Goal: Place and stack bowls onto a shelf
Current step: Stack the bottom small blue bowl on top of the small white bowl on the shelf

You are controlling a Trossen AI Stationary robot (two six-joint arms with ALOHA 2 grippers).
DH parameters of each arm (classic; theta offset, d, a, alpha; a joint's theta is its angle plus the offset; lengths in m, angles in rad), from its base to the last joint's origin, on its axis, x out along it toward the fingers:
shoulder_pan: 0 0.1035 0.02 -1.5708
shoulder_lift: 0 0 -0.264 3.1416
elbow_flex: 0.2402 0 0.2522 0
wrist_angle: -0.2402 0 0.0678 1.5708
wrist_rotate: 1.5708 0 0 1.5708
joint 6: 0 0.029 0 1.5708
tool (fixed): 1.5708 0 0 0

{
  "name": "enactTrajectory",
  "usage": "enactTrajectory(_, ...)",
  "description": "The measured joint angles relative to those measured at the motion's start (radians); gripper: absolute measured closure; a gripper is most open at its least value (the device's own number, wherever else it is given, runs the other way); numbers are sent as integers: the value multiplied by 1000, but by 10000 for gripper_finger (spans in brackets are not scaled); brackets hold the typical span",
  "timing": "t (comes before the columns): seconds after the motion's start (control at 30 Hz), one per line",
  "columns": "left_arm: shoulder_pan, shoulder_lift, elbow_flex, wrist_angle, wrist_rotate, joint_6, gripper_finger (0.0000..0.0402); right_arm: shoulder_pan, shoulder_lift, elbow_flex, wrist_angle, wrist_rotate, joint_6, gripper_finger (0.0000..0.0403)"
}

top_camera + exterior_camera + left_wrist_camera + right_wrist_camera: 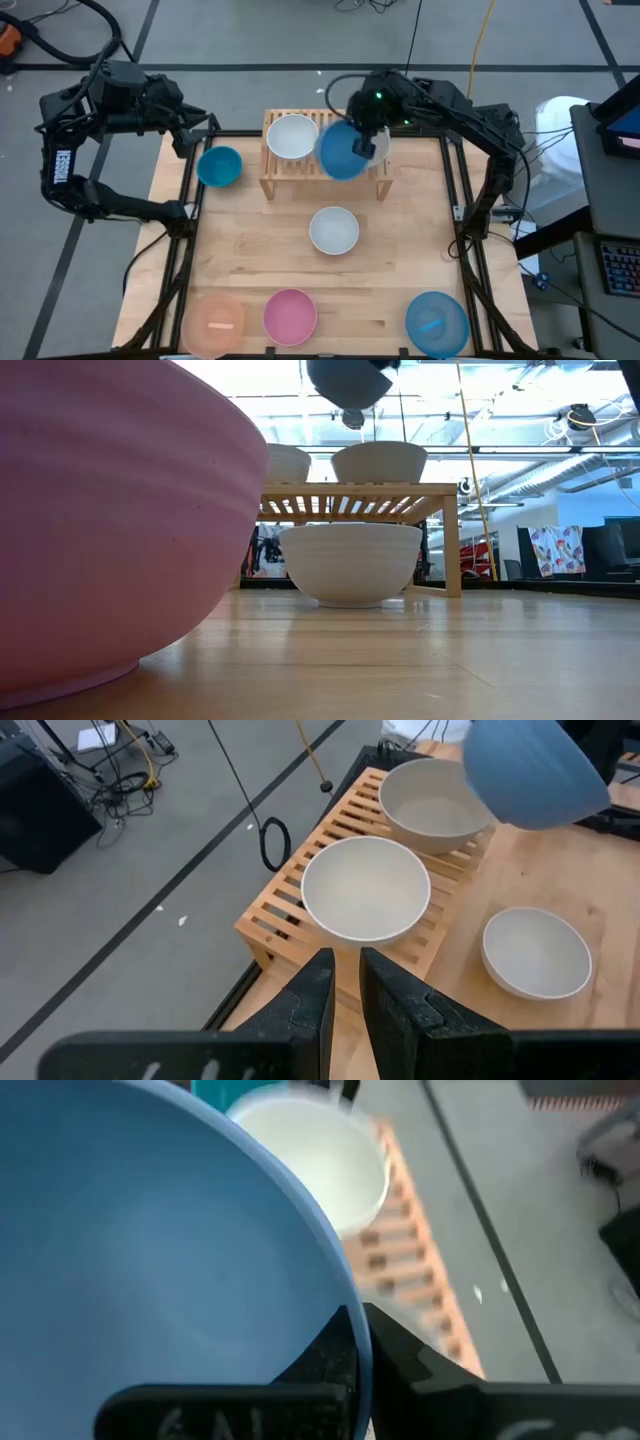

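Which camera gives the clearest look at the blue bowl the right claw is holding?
The high view: the blue bowl shows nearly whole, tilted above the shelf, gripped by the right claw. The left wrist view shows its underside, the right wrist view only its inside, and the low view just its dark bottom.

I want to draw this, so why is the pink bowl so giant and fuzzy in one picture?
In the low view the pink bowl sits right by the camera, so it fills the left of the frame, out of focus; the window light behind glares white. In the high view it looks ordinary. In the right wrist view the blue bowl is blurred too, being so near.
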Motion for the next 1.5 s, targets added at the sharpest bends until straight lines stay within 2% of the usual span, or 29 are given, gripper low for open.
enactTrajectory(0.37,0,0,0,-18,1,16,344,-29,25,0,245,-109,-70,403)
enactTrajectory(0.8,0,17,0,-39,0,42,344,-45,105,-3,331,-175,-121,403)
enactTrajectory(0.93,0,43,0,-39,4,139,344,-44,104,-3,333,-177,-123,403)
enactTrajectory(1.07,-9,71,0,-42,94,266,344,-45,103,-3,338,-151,-122,403)
enactTrajectory(1.17,-54,92,-1,-58,142,389,344,-44,100,-3,340,-96,-53,403)
enactTrajectory(1.33,-174,119,-1,-39,123,558,344,-42,101,-3,319,-70,42,403)
enactTrajectory(1.4,-235,134,-1,-19,74,602,344,-38,101,-3,319,-42,60,403)
enactTrajectory(1.5,-327,166,-1,6,-59,646,344,-38,101,-3,319,-44,62,403)
